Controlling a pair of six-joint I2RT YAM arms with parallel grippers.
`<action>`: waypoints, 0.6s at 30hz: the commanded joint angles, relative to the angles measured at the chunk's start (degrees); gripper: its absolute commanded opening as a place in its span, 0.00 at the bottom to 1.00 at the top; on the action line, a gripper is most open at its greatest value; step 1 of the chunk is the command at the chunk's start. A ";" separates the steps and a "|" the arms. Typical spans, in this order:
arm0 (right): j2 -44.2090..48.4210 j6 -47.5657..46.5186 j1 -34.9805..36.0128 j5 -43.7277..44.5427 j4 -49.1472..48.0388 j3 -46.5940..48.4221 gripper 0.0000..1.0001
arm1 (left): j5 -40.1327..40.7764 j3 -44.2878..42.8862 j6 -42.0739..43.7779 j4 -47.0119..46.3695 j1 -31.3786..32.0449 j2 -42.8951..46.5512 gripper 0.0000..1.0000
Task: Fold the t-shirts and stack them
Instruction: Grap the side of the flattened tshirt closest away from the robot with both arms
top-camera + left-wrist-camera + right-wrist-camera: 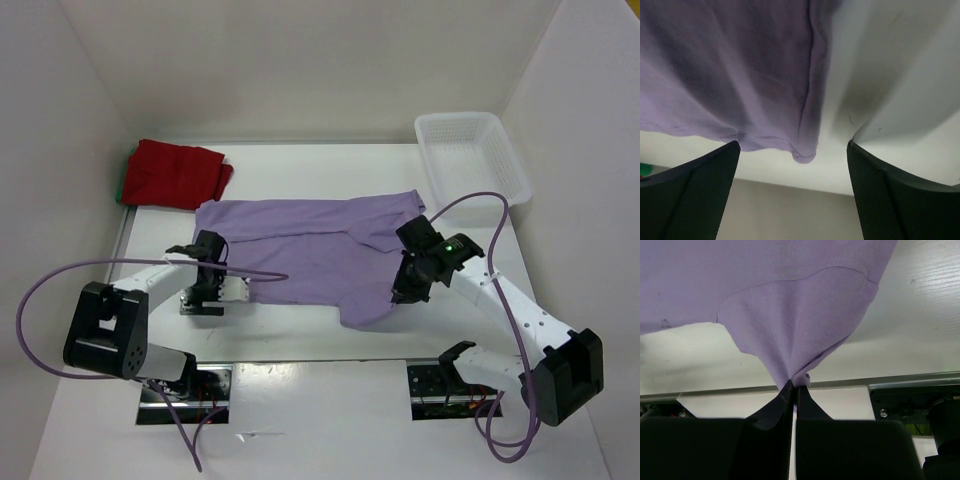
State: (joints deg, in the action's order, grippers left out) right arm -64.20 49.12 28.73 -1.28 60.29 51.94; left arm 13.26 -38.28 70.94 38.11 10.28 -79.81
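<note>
The lavender t-shirt (300, 250) lies spread across the middle of the table, its front right part bunched and pulled up. My right gripper (400, 293) (795, 385) is shut on a pinch of that lavender cloth (800, 330), which hangs taut from the fingertips. My left gripper (195, 250) (792, 146) stands wide open at the shirt's left edge. A hem corner (804, 154) lies between its fingertips. At the back left sits the folded dark red t-shirt (175, 172), with a sliver of the green t-shirt (124, 188) showing beneath it.
A white lattice basket (457, 118) stands at the back right corner. White walls close in the table on the left, back and right. Both arms' cables (60, 275) loop over the near table, and their base mounts (185, 385) sit at the front edge.
</note>
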 commanded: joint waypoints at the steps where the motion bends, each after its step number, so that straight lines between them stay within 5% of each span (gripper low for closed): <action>1: 1.28 0.53 0.54 0.75 1.58 -0.53 0.00 | 1.60 1.72 1.67 -5.67 0.18 -2.01 0.93; 5: 0.75 0.53 0.54 0.75 1.58 -0.53 0.00 | 1.60 1.20 -1.32 -7.08 0.18 -6.13 0.68; 6: 0.75 0.53 0.54 0.75 1.58 -0.53 0.00 | 1.08 1.19 -1.94 -7.78 -0.52 -7.02 0.57; 7: 0.75 0.53 0.54 0.75 1.58 -0.53 0.00 | 0.46 -0.11 -3.42 -7.79 -0.53 -8.07 0.28; 10: 0.75 0.53 0.54 0.75 1.58 -0.53 0.00 | -1.29 -2.32 -6.93 -6.30 -1.32 -11.76 0.04; 18: -1.44 -1.92 -0.42 1.89 3.69 4.12 0.00 | -8.50 -9.96 -11.43 4.86 -1.32 -6.24 0.00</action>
State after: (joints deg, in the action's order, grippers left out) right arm -64.36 48.69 28.71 -0.80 61.39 52.42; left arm 13.50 -45.17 62.35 39.03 8.82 -88.99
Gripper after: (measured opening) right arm 0.010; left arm 0.008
